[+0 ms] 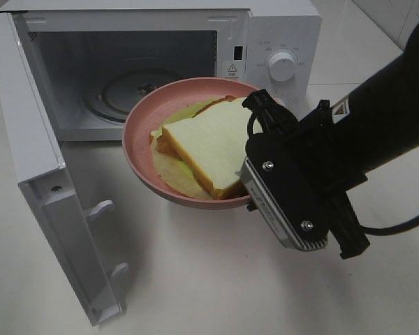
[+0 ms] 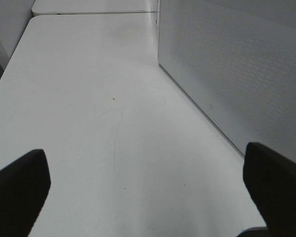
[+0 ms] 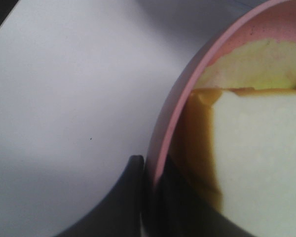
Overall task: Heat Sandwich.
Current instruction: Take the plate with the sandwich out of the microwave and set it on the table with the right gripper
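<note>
While plate [image 3: 164, 143] pinched – sandwich [image 1: 213, 143] beside R fingers [image 3: 130, 182].

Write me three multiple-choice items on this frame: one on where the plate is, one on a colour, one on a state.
1. Where is the plate with the sandwich?
A. on the turntable inside the microwave
B. held in front of the open microwave
C. on top of the microwave

2. What colour is the plate?
A. pink
B. blue
C. white

3. How does the microwave door stand?
A. shut
B. taken off
C. swung open

Answers:
1. B: the right gripper clamps the plate's rim before the microwave, whose glass turntable is bare.
2. A: both the high view and the right wrist view show a pink rim.
3. C: the door hangs wide at the left, cavity exposed.
</note>
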Motion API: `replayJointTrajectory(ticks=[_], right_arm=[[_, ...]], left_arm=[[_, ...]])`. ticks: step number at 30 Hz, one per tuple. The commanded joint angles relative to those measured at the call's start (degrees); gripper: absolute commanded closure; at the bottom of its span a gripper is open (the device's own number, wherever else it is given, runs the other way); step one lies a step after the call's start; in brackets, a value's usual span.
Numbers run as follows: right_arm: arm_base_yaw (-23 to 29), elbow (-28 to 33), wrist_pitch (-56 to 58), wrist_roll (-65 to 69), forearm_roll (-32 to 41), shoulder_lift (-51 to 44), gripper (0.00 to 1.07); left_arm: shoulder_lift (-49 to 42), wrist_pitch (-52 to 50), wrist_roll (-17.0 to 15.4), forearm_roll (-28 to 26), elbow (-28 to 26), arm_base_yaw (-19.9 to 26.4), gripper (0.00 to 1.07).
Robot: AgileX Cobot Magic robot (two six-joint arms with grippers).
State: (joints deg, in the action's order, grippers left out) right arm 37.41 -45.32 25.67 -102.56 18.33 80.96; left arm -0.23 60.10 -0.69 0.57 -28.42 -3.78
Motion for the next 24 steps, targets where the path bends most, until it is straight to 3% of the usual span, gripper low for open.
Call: replayJointTrajectory(ticks=[1, 24], right_arm=[[-0.11, 0.92, -0.74, 2.98, -2.01, -2.64, 1.07], [-0.11, 13.75, 5.39, 16.44, -12.38, -23.26, 1.07]], left_arm=[[-0.97, -0.74, -0.06, 0.06, 0.17, 0.17, 0.06], [-0.97, -0.74, -0.06, 0.06, 0.17, 0.17, 0.06]])
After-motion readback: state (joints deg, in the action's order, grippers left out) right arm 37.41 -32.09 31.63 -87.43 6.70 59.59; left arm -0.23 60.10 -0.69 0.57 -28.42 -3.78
